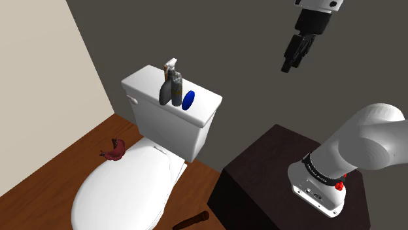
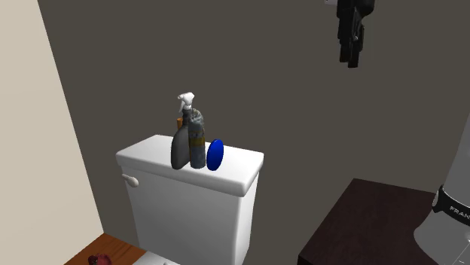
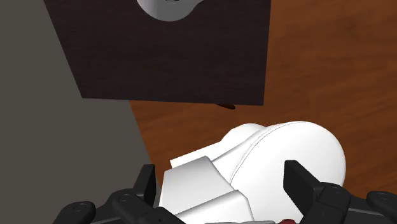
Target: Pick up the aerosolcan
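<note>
Approach phase: gripper (image 1: pixel 286 67) is hovering high, fingers (image 3: pixel 298 181) wide apart, empty; next move is likely descending to aerosol can (image 1: pixel 176 91) on toilet tank (image 1: pixel 144 82).

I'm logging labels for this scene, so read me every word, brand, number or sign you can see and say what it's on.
Black band on the arm: white lettering, too small to read; in the second exterior view it seems to begin "FR" before the picture's edge cuts it.
Aerosol can: mottled wrap, nothing legible.
Grey bottle, blue oval thing, toilet tank: no text.
</note>
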Motion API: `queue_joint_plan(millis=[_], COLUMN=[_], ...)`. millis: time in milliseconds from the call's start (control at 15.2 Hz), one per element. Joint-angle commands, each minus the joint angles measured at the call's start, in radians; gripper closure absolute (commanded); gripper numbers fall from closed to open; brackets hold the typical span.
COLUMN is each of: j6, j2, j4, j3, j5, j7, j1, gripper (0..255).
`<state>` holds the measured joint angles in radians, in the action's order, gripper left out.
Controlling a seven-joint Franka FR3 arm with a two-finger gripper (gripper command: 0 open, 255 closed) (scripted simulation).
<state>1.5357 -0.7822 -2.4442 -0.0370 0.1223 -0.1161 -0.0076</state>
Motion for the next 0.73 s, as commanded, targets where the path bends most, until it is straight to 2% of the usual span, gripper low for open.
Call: queue_joint_plan(millis=[0,660], j6=[0.0,0.277], j2=[0.0,0.318], j4=[0.0,0.108], j3=[0.0,0.111], j5=[0.0,0.03], j7=[0.0,0.028], j1=[0.0,0.063], gripper=[0,0])
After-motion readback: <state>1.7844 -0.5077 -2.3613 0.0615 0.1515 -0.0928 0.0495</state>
